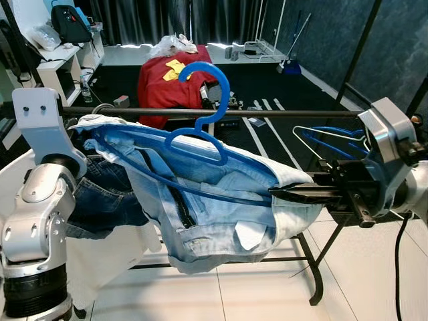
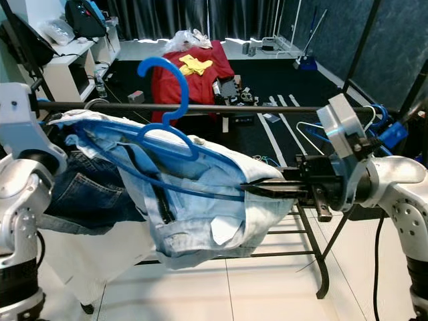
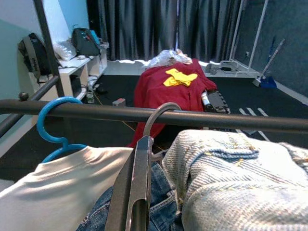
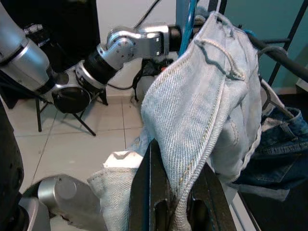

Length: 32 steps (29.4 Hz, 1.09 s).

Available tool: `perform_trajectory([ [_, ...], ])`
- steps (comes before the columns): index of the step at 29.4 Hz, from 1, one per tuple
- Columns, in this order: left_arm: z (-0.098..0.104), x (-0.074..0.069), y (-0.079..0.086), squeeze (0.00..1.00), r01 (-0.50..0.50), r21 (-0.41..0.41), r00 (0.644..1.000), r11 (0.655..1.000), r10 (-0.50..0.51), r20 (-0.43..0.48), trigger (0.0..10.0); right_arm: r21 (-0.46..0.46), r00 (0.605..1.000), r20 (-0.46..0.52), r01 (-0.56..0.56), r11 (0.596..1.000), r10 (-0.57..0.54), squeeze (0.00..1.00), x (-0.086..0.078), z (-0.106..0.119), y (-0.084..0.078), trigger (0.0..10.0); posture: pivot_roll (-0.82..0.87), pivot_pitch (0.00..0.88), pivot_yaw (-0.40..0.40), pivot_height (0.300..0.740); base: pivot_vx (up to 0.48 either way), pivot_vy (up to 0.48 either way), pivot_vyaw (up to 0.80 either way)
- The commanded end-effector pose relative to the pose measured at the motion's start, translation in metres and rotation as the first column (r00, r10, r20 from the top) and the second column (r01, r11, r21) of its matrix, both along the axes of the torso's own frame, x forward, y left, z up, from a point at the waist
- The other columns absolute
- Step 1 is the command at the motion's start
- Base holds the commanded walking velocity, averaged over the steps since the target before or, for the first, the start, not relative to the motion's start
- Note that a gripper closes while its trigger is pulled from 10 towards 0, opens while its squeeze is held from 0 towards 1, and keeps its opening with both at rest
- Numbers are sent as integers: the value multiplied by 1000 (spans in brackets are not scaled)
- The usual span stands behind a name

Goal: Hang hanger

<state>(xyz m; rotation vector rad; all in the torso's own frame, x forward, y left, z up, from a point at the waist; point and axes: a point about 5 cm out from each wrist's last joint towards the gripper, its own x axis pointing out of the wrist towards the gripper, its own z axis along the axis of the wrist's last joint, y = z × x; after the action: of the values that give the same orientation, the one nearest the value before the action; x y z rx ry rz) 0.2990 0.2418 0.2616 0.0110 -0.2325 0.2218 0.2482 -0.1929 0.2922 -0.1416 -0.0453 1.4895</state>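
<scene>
A blue hanger point(image 1: 200, 144) carries a light denim garment point(image 1: 221, 214) in front of the black rail point(image 1: 281, 114). Its hook point(image 1: 207, 73) rises above the rail and its neck crosses the bar on my side. My right gripper point(image 1: 277, 192) is shut on the garment's right edge, with the denim hem pinched between its fingers point(image 4: 154, 192). My left arm point(image 1: 40, 174) reaches in at the garment's left end. In the left wrist view, the left gripper point(image 3: 143, 144) has its fingers together just below the rail point(image 3: 231, 120), beside a grey hook point(image 3: 161, 113).
Dark jeans point(image 1: 100, 194) and a white shirt point(image 3: 53, 192) on another blue hanger point(image 3: 48, 130) hang at the rail's left. Empty hangers point(image 1: 328, 137) sit on the rail at the right. A red-covered heap point(image 1: 170, 87) and a white shelf point(image 1: 57, 67) stand behind the rack.
</scene>
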Motion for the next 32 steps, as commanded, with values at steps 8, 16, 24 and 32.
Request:
perform_trajectory([
  [8,-14,-10,52,0,-179,-20,983,984,179,-30,10000,154,999,42,6,988,-12,0,-7,23,-22,10000,-103,0,-1,740,0,0,0],
  [16,8,-8,14,0,155,23,977,988,-157,141,10000,207,1000,-4,18,978,-18,0,-2,15,-22,10000,-101,0,-1,740,0,0,0],
  [24,1,-23,-36,0,448,130,879,885,-462,116,10000,254,967,27,237,938,-252,0,29,14,-20,10000,-100,0,4,740,0,0,0],
  [32,-27,-53,-95,890,770,179,632,612,-770,-85,10000,109,929,56,359,927,-366,0,49,4,-10,10000,-103,0,-3,740,0,0,0],
])
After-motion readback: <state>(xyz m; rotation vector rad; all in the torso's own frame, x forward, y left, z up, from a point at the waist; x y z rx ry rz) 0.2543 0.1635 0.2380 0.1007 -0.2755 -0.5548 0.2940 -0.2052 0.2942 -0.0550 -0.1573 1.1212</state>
